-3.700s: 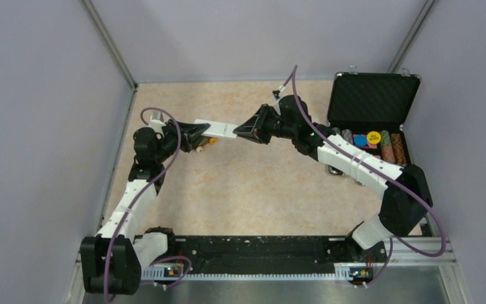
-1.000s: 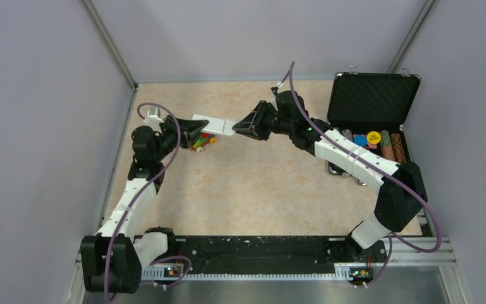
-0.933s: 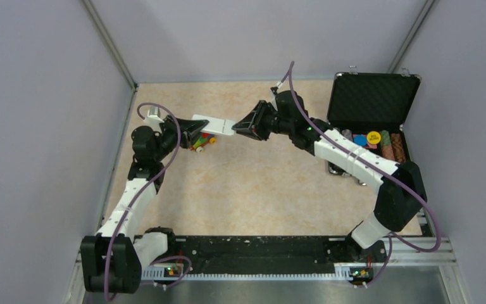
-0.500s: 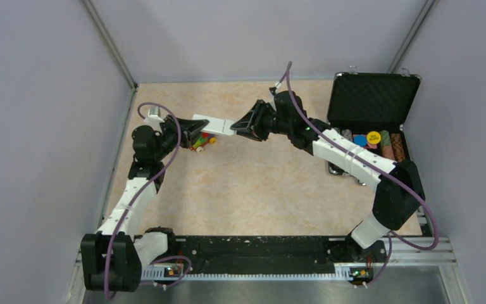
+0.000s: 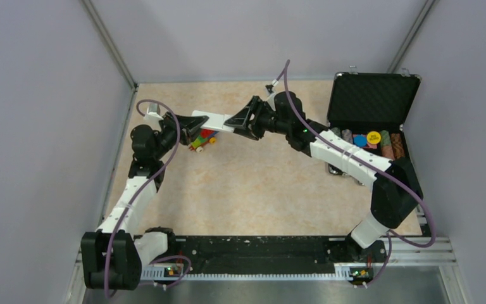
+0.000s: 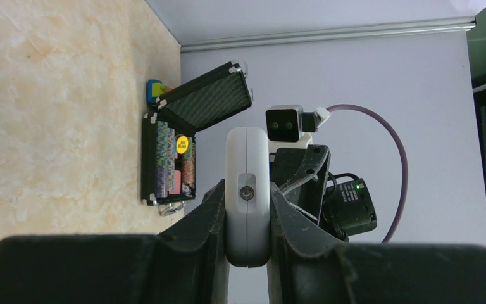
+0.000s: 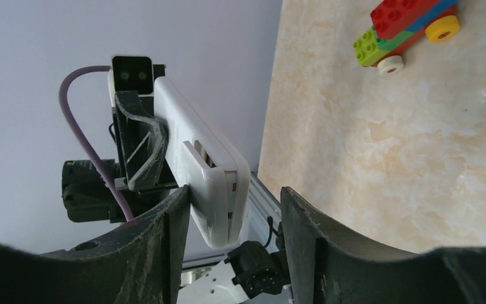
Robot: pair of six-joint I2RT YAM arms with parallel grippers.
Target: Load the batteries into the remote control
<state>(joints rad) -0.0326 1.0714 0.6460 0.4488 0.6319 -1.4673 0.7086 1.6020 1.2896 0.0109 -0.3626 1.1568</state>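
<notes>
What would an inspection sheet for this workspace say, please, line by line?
Surface: marbled beige table, no spills seen.
Job's things: remote control held in the air between the two arms; batteries, nothing seen.
Clutter: toy-brick train on the table by the left arm; open black case of poker chips at the right edge.
Grippers: left gripper, jaws clamped on one end of the remote; right gripper, jaws open astride the other end, with a gap on one side.
Cables: a purple cable loops off each wrist.
Surroundings: plain grey walls.
</notes>
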